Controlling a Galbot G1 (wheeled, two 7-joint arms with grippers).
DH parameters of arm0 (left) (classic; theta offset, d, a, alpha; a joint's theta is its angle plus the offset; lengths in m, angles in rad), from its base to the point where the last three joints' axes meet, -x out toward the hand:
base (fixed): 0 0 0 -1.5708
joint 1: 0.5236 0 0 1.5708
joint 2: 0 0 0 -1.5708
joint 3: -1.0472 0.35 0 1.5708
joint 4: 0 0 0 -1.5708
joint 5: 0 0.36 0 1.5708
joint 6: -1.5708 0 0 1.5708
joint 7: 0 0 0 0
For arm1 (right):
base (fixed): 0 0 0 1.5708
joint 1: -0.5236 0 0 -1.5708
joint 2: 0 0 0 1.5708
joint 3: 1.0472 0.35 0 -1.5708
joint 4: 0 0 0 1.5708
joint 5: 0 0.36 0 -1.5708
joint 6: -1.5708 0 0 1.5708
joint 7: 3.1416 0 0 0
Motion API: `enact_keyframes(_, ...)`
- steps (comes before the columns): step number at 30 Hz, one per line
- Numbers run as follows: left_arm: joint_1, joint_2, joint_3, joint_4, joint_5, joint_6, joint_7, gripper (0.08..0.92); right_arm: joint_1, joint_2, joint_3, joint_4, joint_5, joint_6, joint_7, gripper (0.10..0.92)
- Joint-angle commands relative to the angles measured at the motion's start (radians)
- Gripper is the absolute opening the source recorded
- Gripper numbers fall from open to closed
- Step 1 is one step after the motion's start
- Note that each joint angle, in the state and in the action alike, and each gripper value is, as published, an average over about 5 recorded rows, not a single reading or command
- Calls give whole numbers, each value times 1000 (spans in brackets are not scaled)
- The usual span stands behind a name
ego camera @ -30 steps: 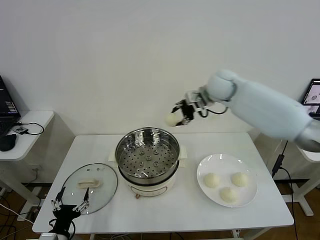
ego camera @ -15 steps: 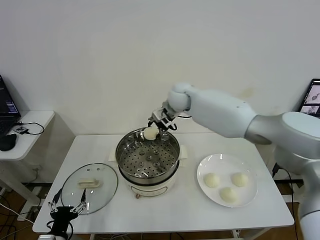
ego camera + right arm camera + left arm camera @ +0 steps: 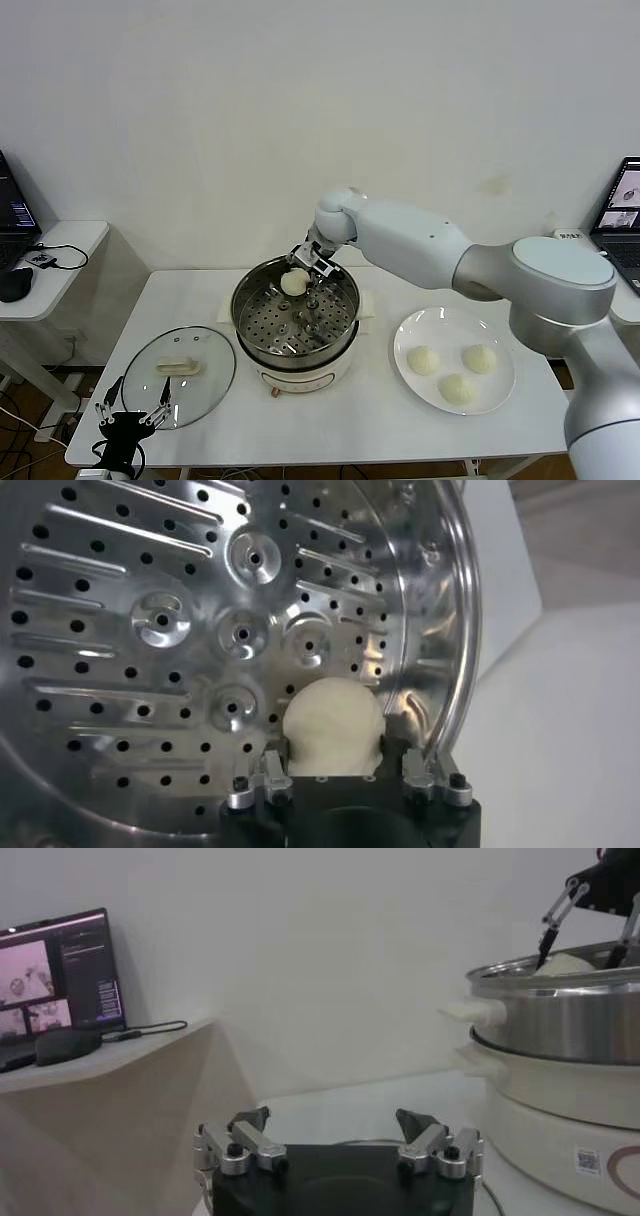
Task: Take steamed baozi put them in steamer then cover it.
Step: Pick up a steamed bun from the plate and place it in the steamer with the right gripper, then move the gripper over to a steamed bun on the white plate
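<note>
My right gripper is opening to let go of a cream-white baozi on the perforated tray at the far side of the steel steamer. In the right wrist view the baozi sits between the jaws on the tray. Three more baozi lie on the white plate right of the steamer. The glass cover with its cream handle lies flat on the table left of the steamer. My left gripper is open and empty at the table's front left edge, beside the cover.
The steamer rises close to the left gripper in the left wrist view. A side table with a laptop and mouse stands at far left. Another laptop is at far right.
My right gripper has carried the baozi leftward from behind the steamer and lowered it into the pot. The left arm has barely moved.
</note>
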Motion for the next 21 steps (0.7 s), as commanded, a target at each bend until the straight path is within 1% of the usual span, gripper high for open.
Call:
enact_keyframes(1,1,0,0,-1,1,-2,0,823,-13,22,-6,-34,-55,65,17,626)
enact_keyframes(4,-1,0,1,-2,2,-2,0,823,-15,25,-4,-40,-71,84,26,680)
enact_keyframes(7,-4,-3,3,-2,3,-1,0,823,-11,24,-3,-36,-71,96,33,762)
enact_keyframes(9,-4,-3,3,-2,5,-1,0,823,-1,20,-2,-26,-59,97,34,800)
enact_keyframes(12,-3,-2,3,-4,5,0,0,823,31,-6,-2,19,-12,77,18,820)
enact_keyframes(16,-3,1,2,-6,5,2,2,823,109,-89,-4,159,120,-42,-37,823)
enact_keyframes(21,-5,13,3,-6,4,3,3,823,215,-264,-21,398,310,-323,-96,823)
